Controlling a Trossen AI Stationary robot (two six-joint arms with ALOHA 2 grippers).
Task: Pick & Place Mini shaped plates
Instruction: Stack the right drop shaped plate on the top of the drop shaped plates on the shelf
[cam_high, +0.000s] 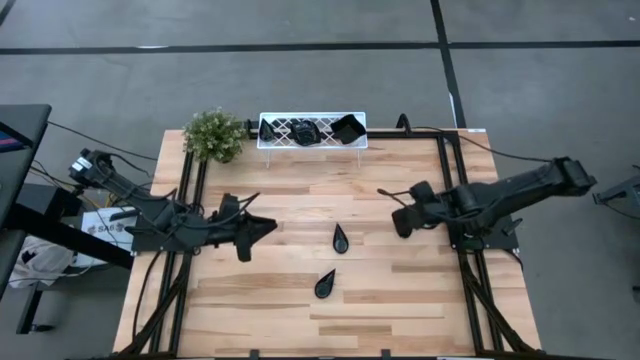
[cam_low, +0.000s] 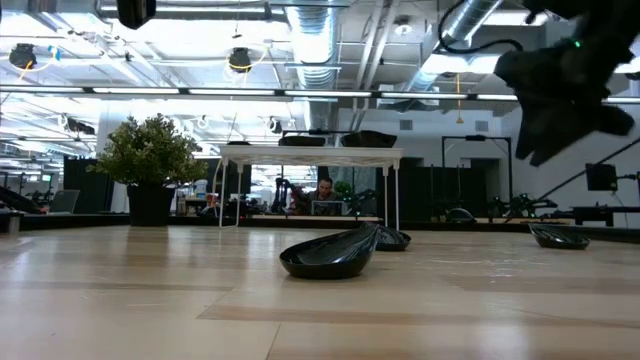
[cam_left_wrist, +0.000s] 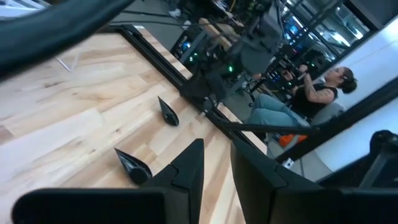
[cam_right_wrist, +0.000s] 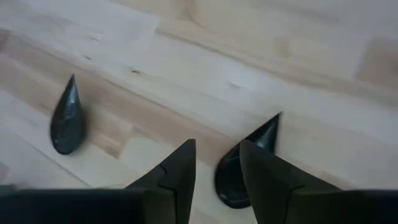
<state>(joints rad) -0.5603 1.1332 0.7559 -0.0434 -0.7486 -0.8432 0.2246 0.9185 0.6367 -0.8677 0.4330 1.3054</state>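
Plainly shows right gripper (cam_right_wrist: 216, 144) parted and empty, hanging over table (cam_high: 400, 320) right of centre; shows left gripper (cam_left_wrist: 217, 142) likewise parted, empty, at left; finds teardrop plate (cam_high: 340, 238) mid-table between them, second plate (cam_high: 325, 284) just nearer front edge; finds more plates (cam_high: 348, 128) in tray (cam_high: 275, 141) at far edge.

Two glossy black teardrop plates (cam_high: 340, 238) (cam_high: 325, 284) lay apart on the wooden table; more black plates (cam_high: 347, 128) sat in the white tray.
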